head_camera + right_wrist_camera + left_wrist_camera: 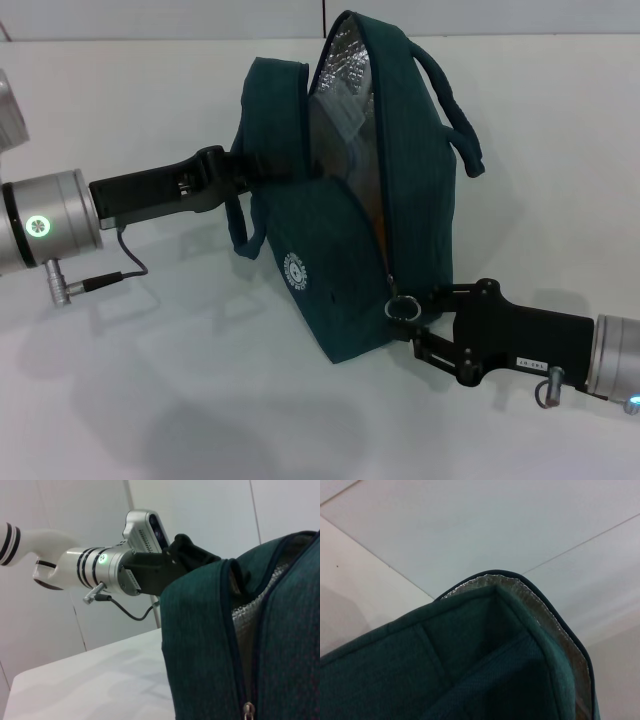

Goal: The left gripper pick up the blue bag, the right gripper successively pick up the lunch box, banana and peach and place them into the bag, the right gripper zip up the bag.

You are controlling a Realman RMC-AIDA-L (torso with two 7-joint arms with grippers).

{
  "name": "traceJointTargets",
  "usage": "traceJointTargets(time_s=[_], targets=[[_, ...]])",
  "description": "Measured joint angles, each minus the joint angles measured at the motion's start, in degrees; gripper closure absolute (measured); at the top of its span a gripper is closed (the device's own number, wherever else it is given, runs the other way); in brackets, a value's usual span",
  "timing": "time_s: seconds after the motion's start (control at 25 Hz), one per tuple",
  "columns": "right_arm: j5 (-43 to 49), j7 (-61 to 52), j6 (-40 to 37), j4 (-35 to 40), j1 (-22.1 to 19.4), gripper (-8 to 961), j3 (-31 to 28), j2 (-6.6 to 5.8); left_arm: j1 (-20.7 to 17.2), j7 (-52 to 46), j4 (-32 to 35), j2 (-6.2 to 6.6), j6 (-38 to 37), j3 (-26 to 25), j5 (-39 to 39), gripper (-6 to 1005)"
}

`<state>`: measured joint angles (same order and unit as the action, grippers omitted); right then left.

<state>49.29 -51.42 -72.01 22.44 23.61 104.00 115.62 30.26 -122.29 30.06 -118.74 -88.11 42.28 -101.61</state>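
1. Right tool [418, 322] sits low at the near right end of the bag [345, 290], fingers closing on the metal ring pull [403, 308] at the bottom of the zipper.
2. Left tool [245, 165] comes in from the left and is clamped on the left edge of the bag's opening, holding it up.
3. The bag stands on the white table [150, 400], mouth gaping, silver lining [345, 75] showing. Can't make out what's inside.
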Motion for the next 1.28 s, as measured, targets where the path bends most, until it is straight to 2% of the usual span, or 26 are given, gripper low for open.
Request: traceJointTargets(time_s=[0.36, 1.28], targets=[[0.0, 0.0, -0.5, -0.1, -0.4, 662, 0.0, -0.05, 0.0, 0.0, 0.0, 0.00, 0.0, 0.0, 0.0, 960], [0.1, 0.9, -1.6, 0.3, -1.7, 843, -0.2, -0.12, -0.6, 0.2, 0.0, -0.22, 0.0, 0.0, 0.0, 955]])
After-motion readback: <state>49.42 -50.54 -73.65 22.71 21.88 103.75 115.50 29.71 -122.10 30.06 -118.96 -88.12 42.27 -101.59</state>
